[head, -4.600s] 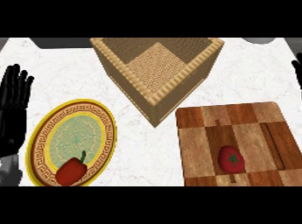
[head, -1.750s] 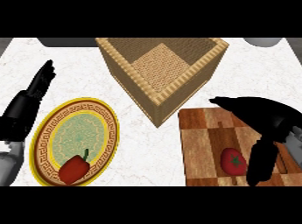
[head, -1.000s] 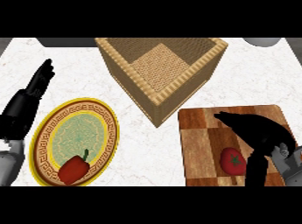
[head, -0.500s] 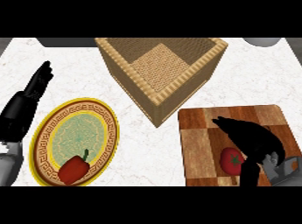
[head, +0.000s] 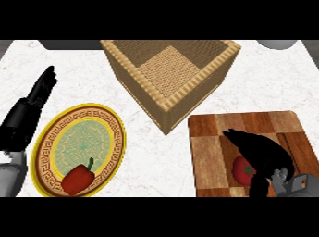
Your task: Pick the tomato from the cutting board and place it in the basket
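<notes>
A red tomato (head: 242, 170) lies on the wooden cutting board (head: 210, 152) at the lower right. My right hand (head: 263, 155) hovers over it, fingers stretched to the upper left past the tomato's far side and thumb reaching below it; part of the tomato is hidden by the hand. Whether the fingers touch it I cannot tell. The woven basket (head: 170, 76) stands at the top centre, open and with nothing inside. At the left edge my left hand (head: 27, 111) rests open, fingers pointing up.
A yellow patterned plate (head: 80, 143) at the lower left carries a red bell pepper (head: 77, 178). A grey object (head: 70, 44) and a pale bowl (head: 279, 44) show at the counter's far edge. The basket's near corner almost meets the board.
My right hand came in from the right edge onto the board and has sunk lower around the tomato. The left hand tilted slightly and stays at the left.
</notes>
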You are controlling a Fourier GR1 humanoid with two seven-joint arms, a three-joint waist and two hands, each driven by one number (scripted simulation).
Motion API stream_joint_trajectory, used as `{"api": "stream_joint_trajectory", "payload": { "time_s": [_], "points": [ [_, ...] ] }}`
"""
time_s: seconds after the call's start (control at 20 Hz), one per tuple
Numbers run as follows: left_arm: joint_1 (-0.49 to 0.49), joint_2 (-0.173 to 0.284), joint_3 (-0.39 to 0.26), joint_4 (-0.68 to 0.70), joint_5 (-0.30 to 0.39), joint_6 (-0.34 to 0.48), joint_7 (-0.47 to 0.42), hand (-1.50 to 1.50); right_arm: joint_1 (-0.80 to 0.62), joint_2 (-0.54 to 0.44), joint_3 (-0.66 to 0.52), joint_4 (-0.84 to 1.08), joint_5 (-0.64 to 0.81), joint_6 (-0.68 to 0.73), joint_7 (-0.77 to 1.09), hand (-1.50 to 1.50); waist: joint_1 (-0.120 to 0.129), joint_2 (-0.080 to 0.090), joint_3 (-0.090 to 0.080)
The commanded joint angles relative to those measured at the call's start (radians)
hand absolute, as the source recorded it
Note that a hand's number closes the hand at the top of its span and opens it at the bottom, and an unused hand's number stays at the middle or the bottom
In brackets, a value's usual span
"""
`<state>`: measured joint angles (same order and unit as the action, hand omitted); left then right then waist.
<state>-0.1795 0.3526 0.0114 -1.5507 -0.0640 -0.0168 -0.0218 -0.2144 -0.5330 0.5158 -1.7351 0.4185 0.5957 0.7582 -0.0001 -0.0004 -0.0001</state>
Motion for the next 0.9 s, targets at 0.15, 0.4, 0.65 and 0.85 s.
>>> {"api": "stream_joint_trajectory", "payload": {
  "time_s": [0.15,0.4,0.65,0.85],
  "points": [
    [-0.044,-0.025,0.032,-0.005,-0.036,-0.029,0.039,0.00,0.043,0.052,-0.084,0.020,0.084,0.071,-0.042,-1.50,-0.001,0.000,0.000],
    [-0.048,-0.023,0.060,-0.071,-0.017,-0.065,0.107,0.00,0.056,0.075,-0.102,0.102,0.168,0.045,-0.142,-1.50,0.001,0.000,0.000],
    [-0.044,-0.050,0.069,0.042,-0.058,-0.060,-0.013,0.00,0.079,0.100,-0.138,0.172,0.210,0.013,-0.221,1.50,-0.001,0.001,0.000],
    [-0.021,-0.054,0.087,0.004,-0.056,-0.072,-0.017,0.00,0.091,0.151,-0.130,0.152,0.243,0.015,-0.226,1.50,0.000,0.001,0.000]
  ]
}}
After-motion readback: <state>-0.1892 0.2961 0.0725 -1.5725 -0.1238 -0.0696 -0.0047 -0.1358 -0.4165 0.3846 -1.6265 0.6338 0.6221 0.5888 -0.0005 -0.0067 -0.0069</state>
